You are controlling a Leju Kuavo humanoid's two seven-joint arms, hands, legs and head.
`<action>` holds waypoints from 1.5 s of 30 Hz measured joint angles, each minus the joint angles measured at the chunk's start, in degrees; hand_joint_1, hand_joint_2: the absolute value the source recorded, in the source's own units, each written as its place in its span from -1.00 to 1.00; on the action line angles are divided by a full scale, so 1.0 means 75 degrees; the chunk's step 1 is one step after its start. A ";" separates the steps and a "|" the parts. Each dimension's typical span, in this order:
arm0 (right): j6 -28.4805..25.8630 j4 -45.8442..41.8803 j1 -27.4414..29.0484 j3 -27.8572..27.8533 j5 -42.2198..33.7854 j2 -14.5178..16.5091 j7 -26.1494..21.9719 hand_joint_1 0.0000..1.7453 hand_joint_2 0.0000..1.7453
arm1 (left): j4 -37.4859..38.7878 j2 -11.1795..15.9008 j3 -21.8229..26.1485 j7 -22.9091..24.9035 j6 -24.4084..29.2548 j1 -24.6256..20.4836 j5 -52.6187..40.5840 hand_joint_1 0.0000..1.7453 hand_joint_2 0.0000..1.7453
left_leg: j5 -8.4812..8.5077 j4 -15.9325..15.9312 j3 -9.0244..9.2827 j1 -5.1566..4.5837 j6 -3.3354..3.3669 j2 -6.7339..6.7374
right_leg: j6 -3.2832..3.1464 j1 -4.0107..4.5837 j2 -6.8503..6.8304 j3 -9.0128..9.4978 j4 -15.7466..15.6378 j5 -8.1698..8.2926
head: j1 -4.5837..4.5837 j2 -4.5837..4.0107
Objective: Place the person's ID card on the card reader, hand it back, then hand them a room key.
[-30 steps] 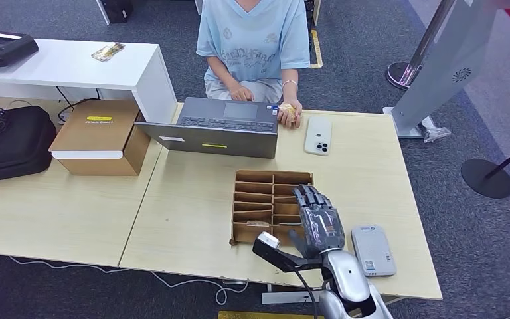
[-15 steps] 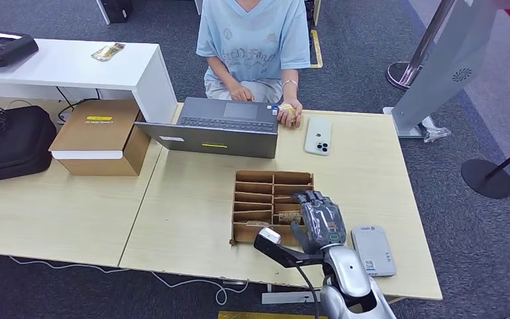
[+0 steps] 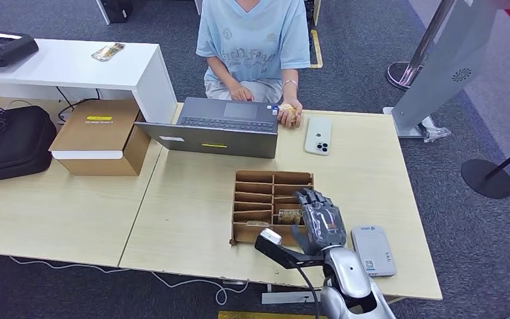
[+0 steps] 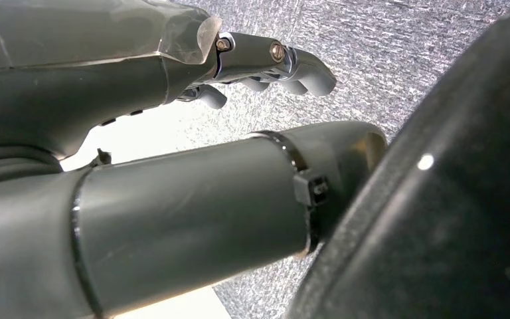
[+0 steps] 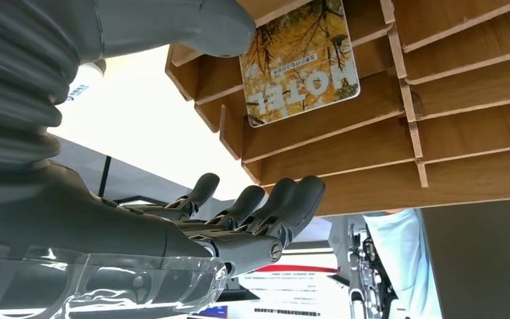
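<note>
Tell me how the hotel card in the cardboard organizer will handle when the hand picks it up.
The hotel card looks thin and flat, so probably stiff and very light. Its printed face seems glossy, likely slippery between fingers. Lying in a narrow slot of the organizer, it may be awkward to lift out by its edge.

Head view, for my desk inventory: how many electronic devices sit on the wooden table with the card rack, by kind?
Laptop: 1
Phone: 1
Card reader: 1
Total: 3

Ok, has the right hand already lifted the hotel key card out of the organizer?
No: in the right wrist view the key card lies in a slot of the cardboard organizer, with the right hand apart from it.
</note>
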 joint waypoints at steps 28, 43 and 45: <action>-0.0079 -0.0075 0.0115 0.0000 0.0001 -0.0041 0.0000 -0.16 1.00 | 0.0000 0.0000 0.0000 -0.0002 -0.0001 0.0001 -0.0044 -1.00 -1.00 | 0.0000 0.0000 0.0000 0.0000 0.0000 0.0000 | 0.0000 0.0000 0.0001 0.0000 0.0000 0.0000 | 0.0000 0.0000; -0.0079 -0.0066 0.0125 0.0011 0.0009 -0.0047 -0.0026 -0.14 1.00 | 0.0000 0.0000 0.0000 -0.0002 -0.0011 0.0001 -0.0047 -1.00 -1.00 | 0.0000 0.0000 -0.0001 0.0000 0.0000 0.0000 | 0.0000 0.0000 0.0000 0.0000 0.0000 0.0000 | 0.0000 0.0000; -0.0079 -0.0044 0.0106 0.0034 0.0009 -0.0045 -0.0032 -0.14 1.00 | 0.0000 0.0000 -0.0001 -0.0002 -0.0012 0.0001 -0.0047 -1.00 -1.00 | 0.0000 0.0000 -0.0001 0.0000 0.0000 0.0000 | 0.0000 0.0000 0.0000 0.0000 0.0000 0.0000 | 0.0000 0.0000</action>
